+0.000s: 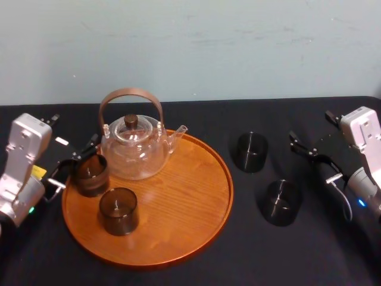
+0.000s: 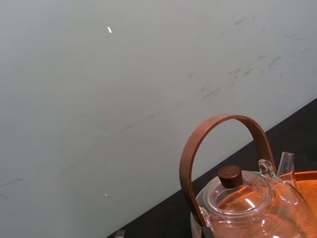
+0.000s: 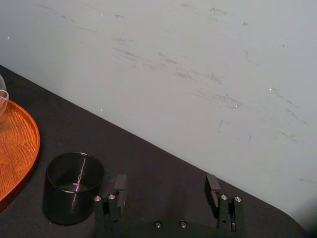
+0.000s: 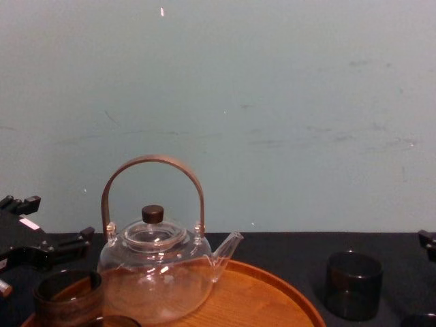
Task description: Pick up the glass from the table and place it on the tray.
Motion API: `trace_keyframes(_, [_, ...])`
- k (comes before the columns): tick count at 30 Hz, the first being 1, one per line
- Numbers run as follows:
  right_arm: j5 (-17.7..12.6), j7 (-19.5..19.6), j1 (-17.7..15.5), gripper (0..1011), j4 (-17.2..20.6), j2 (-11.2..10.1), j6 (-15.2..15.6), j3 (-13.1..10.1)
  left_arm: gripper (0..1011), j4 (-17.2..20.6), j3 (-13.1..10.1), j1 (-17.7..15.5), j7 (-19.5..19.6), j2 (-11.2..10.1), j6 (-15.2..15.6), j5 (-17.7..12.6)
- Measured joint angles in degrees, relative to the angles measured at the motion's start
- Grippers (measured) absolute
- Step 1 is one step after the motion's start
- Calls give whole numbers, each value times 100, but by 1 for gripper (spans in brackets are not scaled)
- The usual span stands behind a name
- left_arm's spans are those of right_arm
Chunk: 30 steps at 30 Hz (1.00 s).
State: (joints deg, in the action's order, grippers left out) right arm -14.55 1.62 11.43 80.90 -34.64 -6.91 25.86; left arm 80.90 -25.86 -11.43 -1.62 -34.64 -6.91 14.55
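The left gripper (image 1: 75,161), fingers spread, hovers at the glass (image 1: 90,174) standing just inside the tray (image 1: 196,226) rim, toward the table (image 1: 238,256) left edge. The right gripper (image 3: 166,191), fingers apart and empty, is near the right edge.

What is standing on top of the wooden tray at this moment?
A clear teapot and a front glass stand on the tray. A second glass is at its left rim, by the left tool. The teapot covers the far rim.
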Motion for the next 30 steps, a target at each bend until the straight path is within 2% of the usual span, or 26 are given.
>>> trace_keyframes(15, [-1, -12, -4, 1002, 0, 5, 0, -12, 1001, 0, 0, 0, 0, 0, 0, 0])
trace_keyframes(19, [-111, -135, -58, 1002, 42, 33, 21, -118, 1002, 0, 0, 0, 0, 0, 0, 0])
trace_keyframes(30, [-721, -621, -322, 1002, 390, -1, 426, -514, 1001, 0, 0, 0, 0, 0, 0, 0])
